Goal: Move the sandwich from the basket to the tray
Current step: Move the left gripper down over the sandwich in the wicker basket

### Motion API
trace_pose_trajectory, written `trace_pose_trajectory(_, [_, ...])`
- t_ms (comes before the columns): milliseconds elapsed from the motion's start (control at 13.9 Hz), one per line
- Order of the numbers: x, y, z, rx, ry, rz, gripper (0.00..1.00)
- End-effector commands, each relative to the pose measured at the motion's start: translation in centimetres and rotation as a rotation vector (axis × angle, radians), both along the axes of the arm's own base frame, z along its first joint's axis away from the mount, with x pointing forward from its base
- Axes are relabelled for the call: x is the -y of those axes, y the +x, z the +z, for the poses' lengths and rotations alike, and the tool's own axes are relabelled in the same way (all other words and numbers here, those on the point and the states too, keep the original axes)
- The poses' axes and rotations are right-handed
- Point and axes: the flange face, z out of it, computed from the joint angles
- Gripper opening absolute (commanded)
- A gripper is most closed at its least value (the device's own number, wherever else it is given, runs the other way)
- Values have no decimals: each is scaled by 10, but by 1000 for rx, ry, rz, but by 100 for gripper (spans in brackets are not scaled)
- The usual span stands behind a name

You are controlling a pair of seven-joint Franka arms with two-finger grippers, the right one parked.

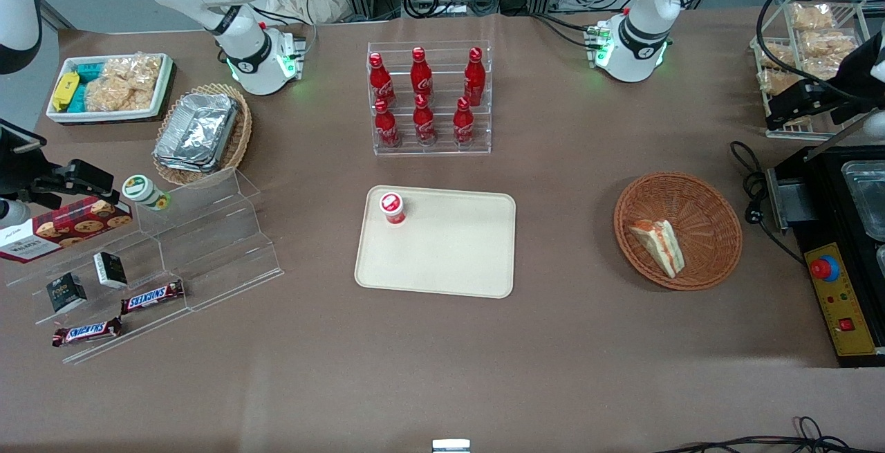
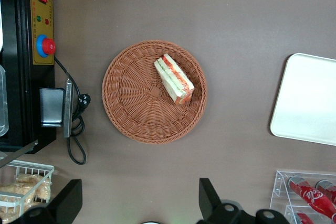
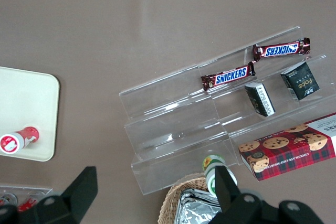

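The sandwich (image 1: 660, 244), a white bread wedge with red-orange and green layers, lies in the reddish-brown wicker basket (image 1: 712, 211), toward the side nearest the tray. The cream tray (image 1: 449, 252) lies flat at mid-table, beside the basket toward the parked arm's end. My left gripper (image 1: 785, 115) hangs high above the table at the working arm's end, farther from the front camera than the basket. In the left wrist view the gripper (image 2: 139, 203) is open and empty, with the sandwich (image 2: 174, 80), the basket (image 2: 131, 103) and a corner of the tray (image 2: 310, 103) in sight.
A small red-capped bottle (image 1: 392, 207) stands on the tray's corner. A clear rack of red cola bottles (image 1: 429, 100) stands farther from the front camera than the tray. A black machine with a red button (image 1: 840, 259), its cable (image 1: 750, 183) and a wire rack of snack bags (image 1: 809, 45) are beside the basket.
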Motion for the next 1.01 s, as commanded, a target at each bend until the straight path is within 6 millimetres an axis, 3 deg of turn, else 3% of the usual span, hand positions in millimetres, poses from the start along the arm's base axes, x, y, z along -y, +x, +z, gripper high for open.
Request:
trace_pose_trajectory(0, [-2, -5, 2, 3, -3, -20, 100])
trace_pose_trajectory(216, [-8, -3, 0, -1, -3, -11, 100])
trace_pose_trajectory(505, [-7, 18, -35, -60, -1, 11, 100])
trace_pose_trajectory(649, [-2, 39, -64, -69, 5, 80, 100])
trace_pose_trajectory(938, [21, 83, -154, -122, 27, 275, 100])
